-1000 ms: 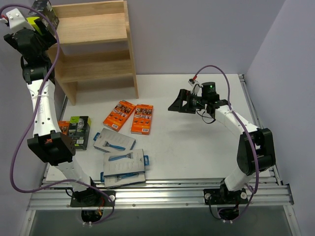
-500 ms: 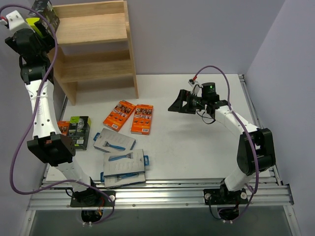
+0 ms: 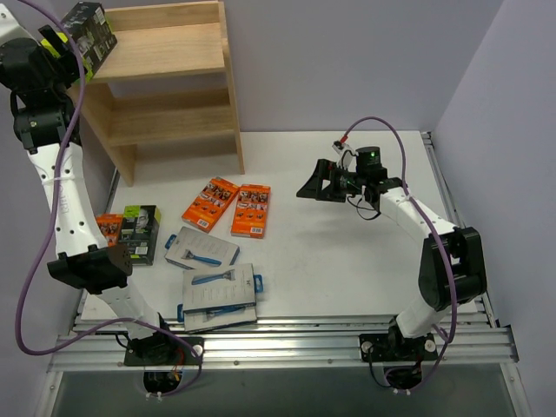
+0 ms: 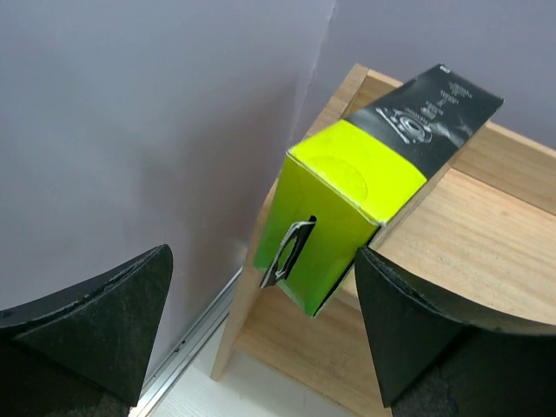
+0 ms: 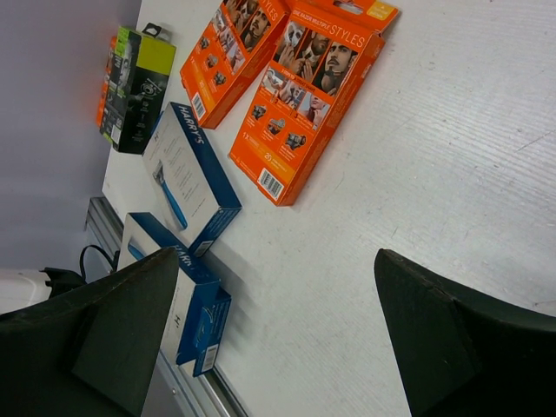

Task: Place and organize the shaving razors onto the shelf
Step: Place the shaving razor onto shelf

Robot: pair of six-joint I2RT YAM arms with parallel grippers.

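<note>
Well, the black box (image 4: 395, 143) sits on the shelf's (image 4: 486, 234) top-left corner, lime-green end overhanging — its long axis slants away to the right of the left gripper (image 4: 262, 261), whose jaws gape clear of it on either side. The right gripper (image 5: 276, 261), likewise spread and empty, faces the orange packs (image 5: 295, 95).

Bright, even light comes from above. Soft shadow lies under the top tier of the shelf (image 3: 165, 52). All three views are sharp.

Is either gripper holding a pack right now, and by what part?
Neither: left gripper open, apart from the black-and-lime box on the top tier of the shelf; right gripper open, empty.
</note>
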